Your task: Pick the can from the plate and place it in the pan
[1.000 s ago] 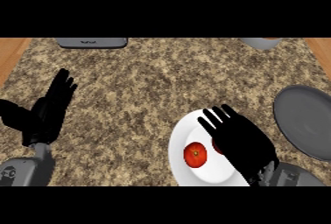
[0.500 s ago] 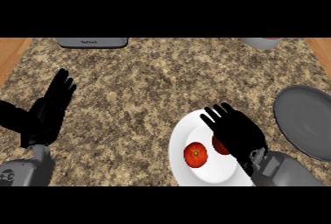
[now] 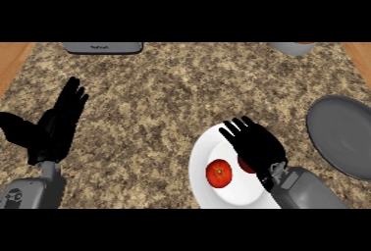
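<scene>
Since the earlier frames, we see the right hand (image 3: 253, 143) has moved slightly to the left and now sits lower over the white plate (image 3: 206, 148). From the head view, its fingers are straight and spread, holding nothing. The red fruit (image 3: 219, 173) lies on the plate, just left of the hand; a second red patch beneath the palm is mostly hidden. We find the grey pan (image 3: 340, 135) at right, apart from the plate. At left, the left hand (image 3: 58, 125) rests open, fingers up.
</scene>
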You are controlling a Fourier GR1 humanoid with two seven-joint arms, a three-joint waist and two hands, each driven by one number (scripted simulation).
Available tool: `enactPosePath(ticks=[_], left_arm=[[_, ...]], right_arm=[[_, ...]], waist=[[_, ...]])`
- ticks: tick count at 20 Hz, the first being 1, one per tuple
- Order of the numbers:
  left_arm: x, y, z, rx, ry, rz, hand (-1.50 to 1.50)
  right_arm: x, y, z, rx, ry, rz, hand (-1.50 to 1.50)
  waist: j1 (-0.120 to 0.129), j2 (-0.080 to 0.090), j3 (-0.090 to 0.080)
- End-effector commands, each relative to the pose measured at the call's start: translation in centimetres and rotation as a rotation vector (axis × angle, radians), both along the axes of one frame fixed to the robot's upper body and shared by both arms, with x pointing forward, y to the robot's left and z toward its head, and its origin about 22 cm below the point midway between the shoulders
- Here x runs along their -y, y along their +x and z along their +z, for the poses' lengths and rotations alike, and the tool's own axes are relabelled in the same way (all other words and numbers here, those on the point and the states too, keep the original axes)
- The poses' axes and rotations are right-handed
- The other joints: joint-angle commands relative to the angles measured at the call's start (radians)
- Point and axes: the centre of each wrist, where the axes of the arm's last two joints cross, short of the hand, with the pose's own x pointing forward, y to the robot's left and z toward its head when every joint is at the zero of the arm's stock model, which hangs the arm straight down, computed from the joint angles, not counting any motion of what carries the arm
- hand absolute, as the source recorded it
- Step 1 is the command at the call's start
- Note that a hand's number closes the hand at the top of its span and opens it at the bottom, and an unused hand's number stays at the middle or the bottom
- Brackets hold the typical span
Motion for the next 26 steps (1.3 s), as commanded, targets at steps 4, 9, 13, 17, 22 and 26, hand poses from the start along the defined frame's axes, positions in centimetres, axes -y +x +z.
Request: enactPosePath(ticks=[4, 9, 13, 17, 22, 26], left_arm=[[0.8, -0.1, -1.0, 0.000, -0.009, -0.011, 0.00], [-1.5, 0.3, 0.4, 0.007, 0.005, 0.003, 0.00], [0.0, 0.6, 0.1, 0.005, -0.006, 0.010, 0.00], [-0.6, -0.3, -1.5, -0.030, 0.000, -0.005, 0.00], [1.2, 0.6, 1.0, -0.002, -0.007, 0.002, 0.00], [-0.4, -0.6, 0.1, -0.012, 0.011, 0.017, 0.00]], right_arm=[[-1.3, 1.0, -2.1, -0.055, -0.014, -0.003, -1.50], [-0.9, 2.3, -2.4, -0.032, 0.036, 0.113, 1.50], [0.5, 2.3, -5.3, -0.015, 0.073, 0.131, 1.50], [0.0, 2.6, -3.6, -0.026, 0.109, 0.101, 1.50], [2.0, 0.5, -0.4, 0.118, 0.187, 0.124, 1.50], [2.4, -1.9, -0.5, 0.209, 0.280, -0.149, 1.50]], waist=[[0.000, 0.000, 0.000], [0.001, 0.000, 0.000], [0.000, 0.001, 0.000], [-0.001, 0.000, 0.000], [-0.010, -0.003, 0.000], [-0.028, -0.009, 0.000]])
